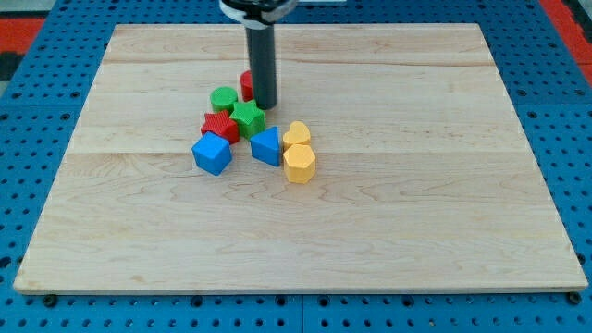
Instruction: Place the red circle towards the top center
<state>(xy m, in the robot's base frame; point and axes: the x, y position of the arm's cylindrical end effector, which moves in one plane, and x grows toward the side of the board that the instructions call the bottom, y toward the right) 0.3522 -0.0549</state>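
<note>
The red circle [246, 84] shows only as a sliver left of my dark rod, which hides most of it. My tip [265, 105] rests on the board right beside the red circle, at its right. Just below are a green circle [223, 99], a green star [247, 117] and a red star. Below these lie a blue cube [212, 153], a blue triangle-like block [266, 146], a yellow heart [296, 135] and a yellow hexagon [300, 164].
The wooden board [416, 185] lies on a blue pegboard surface [18, 139]. The blocks cluster left of the board's centre.
</note>
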